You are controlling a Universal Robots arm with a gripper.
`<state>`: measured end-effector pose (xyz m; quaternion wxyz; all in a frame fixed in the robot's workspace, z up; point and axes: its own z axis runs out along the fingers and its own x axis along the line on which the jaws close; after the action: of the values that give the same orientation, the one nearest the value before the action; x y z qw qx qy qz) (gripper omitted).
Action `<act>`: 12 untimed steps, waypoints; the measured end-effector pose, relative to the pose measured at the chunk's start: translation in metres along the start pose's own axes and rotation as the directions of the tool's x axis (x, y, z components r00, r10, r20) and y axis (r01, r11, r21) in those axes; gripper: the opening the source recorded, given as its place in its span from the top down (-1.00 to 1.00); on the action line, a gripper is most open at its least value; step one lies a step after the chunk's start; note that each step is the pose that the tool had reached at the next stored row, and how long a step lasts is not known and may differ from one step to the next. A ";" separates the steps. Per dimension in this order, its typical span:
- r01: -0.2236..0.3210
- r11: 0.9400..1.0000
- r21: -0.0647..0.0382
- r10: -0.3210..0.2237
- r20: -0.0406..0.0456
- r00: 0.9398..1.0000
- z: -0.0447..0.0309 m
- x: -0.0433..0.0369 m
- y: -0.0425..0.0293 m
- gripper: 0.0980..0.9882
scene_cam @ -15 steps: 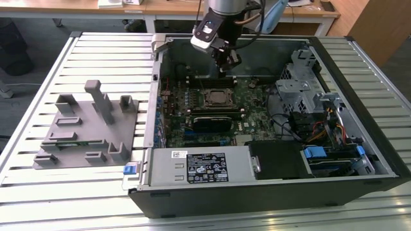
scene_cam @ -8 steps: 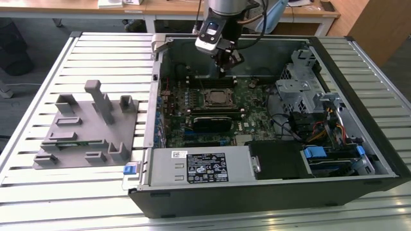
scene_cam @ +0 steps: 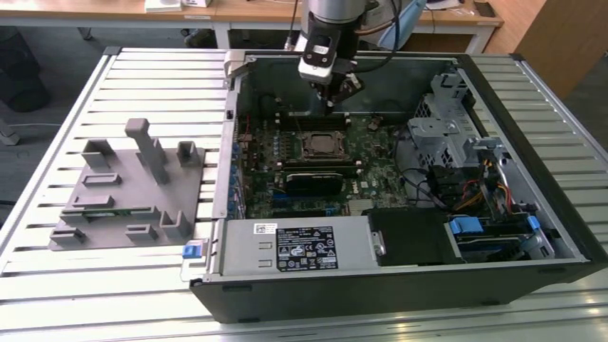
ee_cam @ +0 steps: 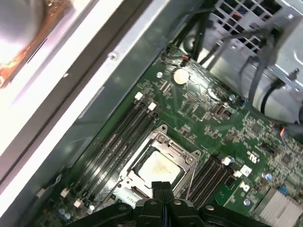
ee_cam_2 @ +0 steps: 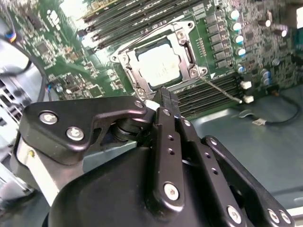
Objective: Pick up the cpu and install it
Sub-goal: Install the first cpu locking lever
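The open computer case [scene_cam: 380, 292] is lying on the slatted tabletop [scene_cam: 95, 299] and holding the green motherboard [scene_cam: 380, 142]. The cpu [ee_cam_2: 158, 66] is sitting flat inside the metal-framed socket [ee_cam_2: 188, 51] on that board, its silver top facing up. The gripper [ee_cam_2: 166, 94] is hovering just above the socket's near edge, with its fingers [ee_cam_2: 163, 101] pressing together and nothing between them. Memory slots [ee_cam: 118, 137] are running along both sides of the socket. The case's grey wall [ee_cam: 94, 109] is rising just beyond one bank of them. The grey fixture [scene_cam: 124, 192] is resting on the tabletop at the exterior view's left, well apart from the case.
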<state>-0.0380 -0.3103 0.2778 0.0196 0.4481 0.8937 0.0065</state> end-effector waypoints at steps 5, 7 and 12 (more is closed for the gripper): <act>0.090 0.996 -0.003 -0.090 -0.003 0.996 0.0002 0.0000 0.0000 0.98; 0.127 0.992 -0.004 -0.127 -0.004 0.992 0.0003 0.0000 0.0000 0.98; 0.217 0.976 -0.007 -0.217 -0.006 0.976 0.0005 0.0000 0.0000 0.98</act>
<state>-0.0380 -0.3104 0.2772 0.0188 0.3478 0.9374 0.0087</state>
